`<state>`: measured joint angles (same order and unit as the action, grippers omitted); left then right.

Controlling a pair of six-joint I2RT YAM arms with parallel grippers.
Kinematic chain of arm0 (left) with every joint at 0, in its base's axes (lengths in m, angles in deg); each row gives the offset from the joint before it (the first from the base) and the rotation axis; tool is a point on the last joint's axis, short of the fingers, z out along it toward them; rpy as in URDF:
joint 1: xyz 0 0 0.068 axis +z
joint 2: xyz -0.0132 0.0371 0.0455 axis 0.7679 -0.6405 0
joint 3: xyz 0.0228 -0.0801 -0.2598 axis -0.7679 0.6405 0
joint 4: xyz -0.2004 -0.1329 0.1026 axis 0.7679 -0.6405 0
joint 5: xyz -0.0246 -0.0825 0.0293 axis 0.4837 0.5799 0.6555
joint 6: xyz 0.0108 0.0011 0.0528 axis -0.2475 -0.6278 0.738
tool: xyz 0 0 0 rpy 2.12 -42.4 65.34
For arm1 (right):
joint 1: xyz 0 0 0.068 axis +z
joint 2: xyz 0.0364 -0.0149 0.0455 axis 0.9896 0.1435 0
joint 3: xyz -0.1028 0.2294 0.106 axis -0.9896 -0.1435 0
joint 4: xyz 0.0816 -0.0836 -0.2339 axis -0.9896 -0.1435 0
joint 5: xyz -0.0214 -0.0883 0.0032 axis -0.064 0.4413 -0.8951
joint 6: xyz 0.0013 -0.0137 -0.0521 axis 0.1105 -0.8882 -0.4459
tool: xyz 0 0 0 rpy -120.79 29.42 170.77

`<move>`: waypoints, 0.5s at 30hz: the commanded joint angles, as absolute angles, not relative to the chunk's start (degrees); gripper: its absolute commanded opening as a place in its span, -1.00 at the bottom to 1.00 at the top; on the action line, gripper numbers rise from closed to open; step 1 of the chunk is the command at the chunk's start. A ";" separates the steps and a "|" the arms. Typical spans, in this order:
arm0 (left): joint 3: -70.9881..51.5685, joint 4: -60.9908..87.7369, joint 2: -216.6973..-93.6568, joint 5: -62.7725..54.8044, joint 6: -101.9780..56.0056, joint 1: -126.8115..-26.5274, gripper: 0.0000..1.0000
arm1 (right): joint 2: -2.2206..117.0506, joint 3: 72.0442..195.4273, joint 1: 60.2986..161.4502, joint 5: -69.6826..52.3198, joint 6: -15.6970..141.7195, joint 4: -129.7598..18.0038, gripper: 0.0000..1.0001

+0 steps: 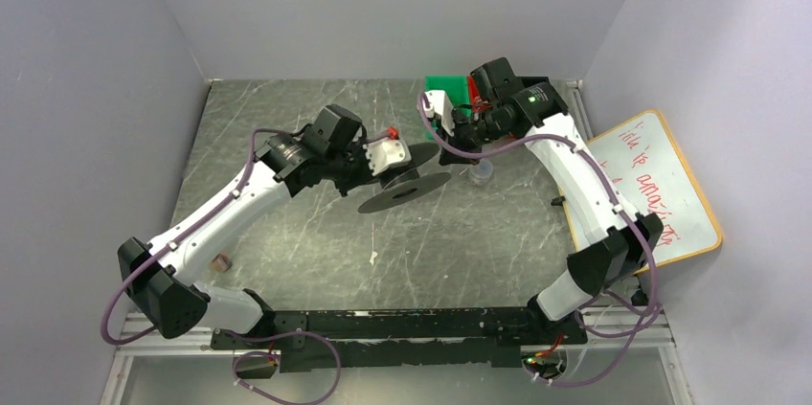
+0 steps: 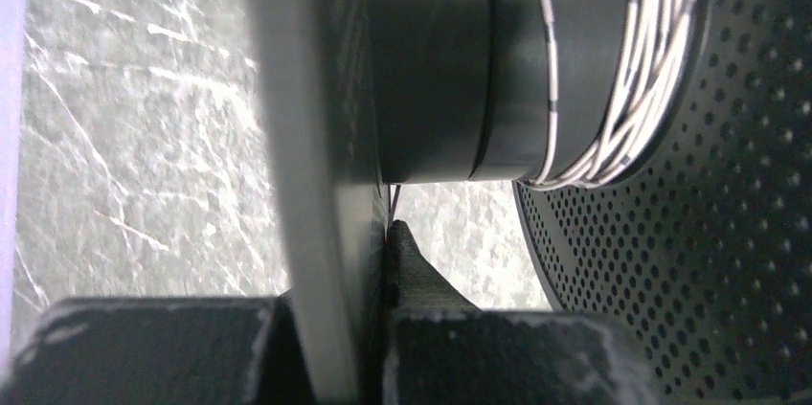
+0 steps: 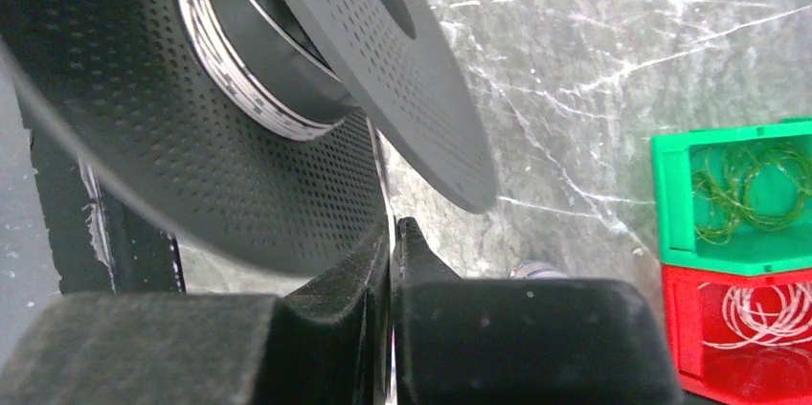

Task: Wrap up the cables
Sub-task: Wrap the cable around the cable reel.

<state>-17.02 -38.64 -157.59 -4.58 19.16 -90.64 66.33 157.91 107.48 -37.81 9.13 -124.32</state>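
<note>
Top external view is showing us the dark marbled tabletop (image 1: 460, 252) under the black perforated plastic spool (image 1: 407, 187), which our left gripper (image 2: 378, 242) is clamping by one flange (image 2: 287, 137). Our right gripper (image 3: 393, 233) is hovering with the spool close ahead, jaws pressing together; whether a strand is running between them, we cannot tell. The white striped cable (image 2: 651, 70) is sitting coiled on the hub (image 2: 431, 60) ahead of the left jaws. We are judging that steady tension and side-by-side turns matter most.
</note>
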 commanded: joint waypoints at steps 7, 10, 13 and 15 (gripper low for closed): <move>-16.87 -47.52 -158.93 -6.92 18.34 -90.52 -0.95 | 59.04 157.29 114.00 -29.15 11.89 -115.79 -0.81; -16.90 -47.69 -158.65 -6.51 18.33 -90.61 -0.95 | 59.44 157.32 115.18 -27.67 11.50 -116.20 -0.90; -17.18 -47.64 -157.62 -5.93 18.95 -90.53 -0.95 | 59.22 156.22 115.24 -28.31 10.94 -115.55 -0.62; -17.76 -48.14 -157.16 -5.68 19.53 -90.53 -0.95 | 58.37 154.34 115.19 -29.34 11.34 -113.65 -0.58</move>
<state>-15.65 -49.48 -160.32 -7.51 19.20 -90.57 59.69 156.53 115.18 -29.62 11.23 -117.63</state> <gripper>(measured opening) 0.065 0.197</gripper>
